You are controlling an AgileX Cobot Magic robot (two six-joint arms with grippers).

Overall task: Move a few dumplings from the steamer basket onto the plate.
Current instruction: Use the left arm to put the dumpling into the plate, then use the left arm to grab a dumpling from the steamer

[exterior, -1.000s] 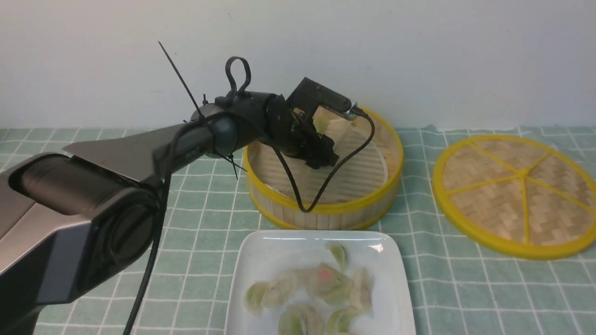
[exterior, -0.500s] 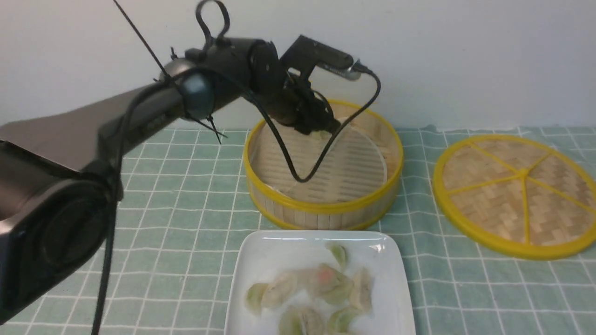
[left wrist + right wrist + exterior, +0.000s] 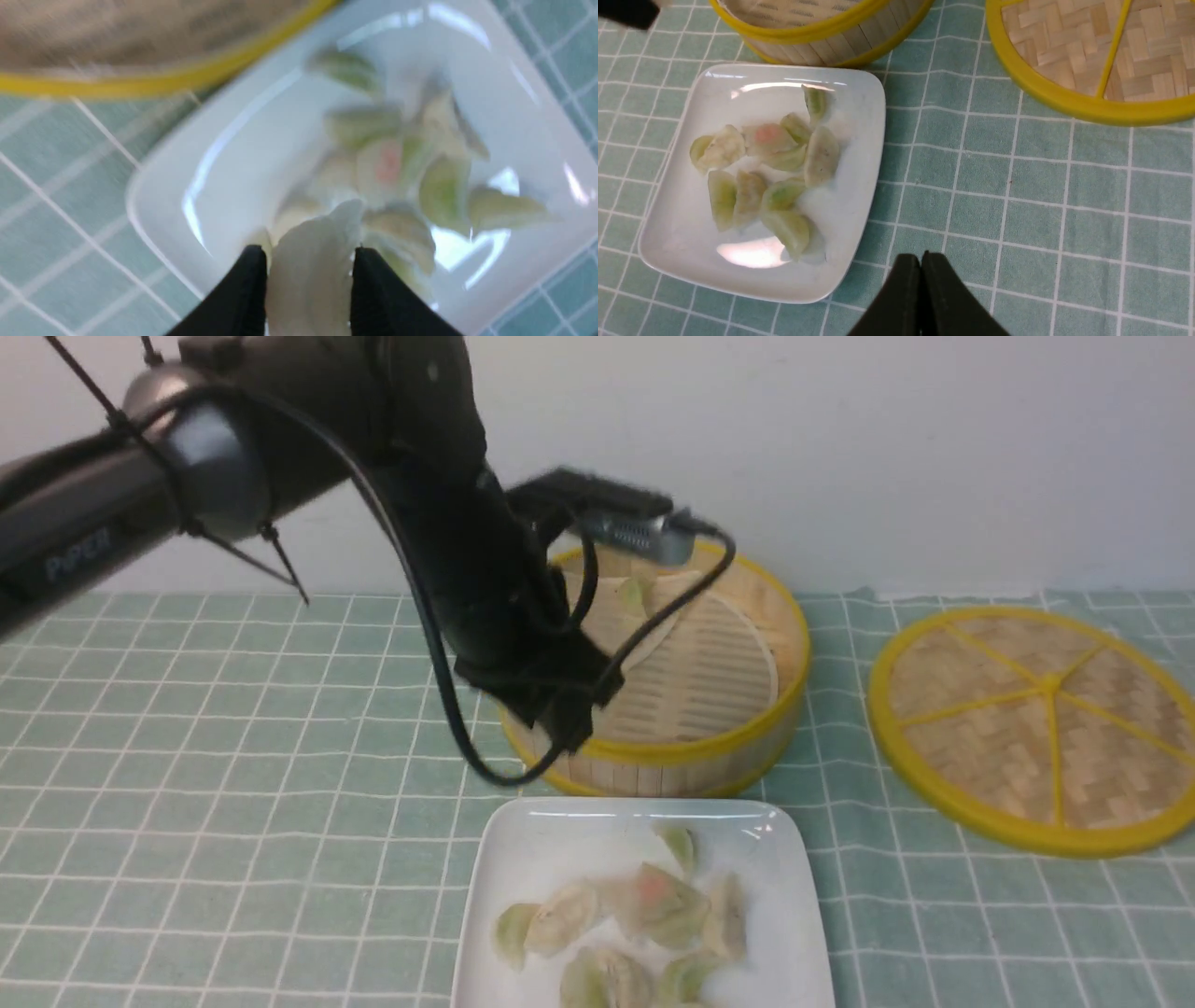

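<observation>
My left gripper point(image 3: 565, 728) hangs over the near left rim of the bamboo steamer basket point(image 3: 747, 728), just behind the white plate point(image 3: 523, 859). In the left wrist view it point(image 3: 306, 252) is shut on a whitish pleated dumpling point(image 3: 313, 266), above the plate point(image 3: 196, 154) and beside the basket rim point(image 3: 140, 84). Several pale green and pink-tinged dumplings point(image 3: 653, 896) lie on the plate, also in the right wrist view point(image 3: 784, 154). One greenish dumpling point(image 3: 638, 593) lies on the liner at the basket's back. My right gripper point(image 3: 920, 255) is shut and empty over the cloth beside the plate point(image 3: 682, 233).
The flat woven yellow-rimmed lid point(image 3: 1036, 728) lies on the green checked tablecloth point(image 3: 233, 756) to the right of the basket, and shows in the right wrist view point(image 3: 1087, 46). A white wall stands right behind the basket. My left arm's cable loops over the basket's near rim.
My left arm has lifted out of the basket's back and swung toward me to its near left rim, carrying a dumpling. The plate's dumplings have not moved.
</observation>
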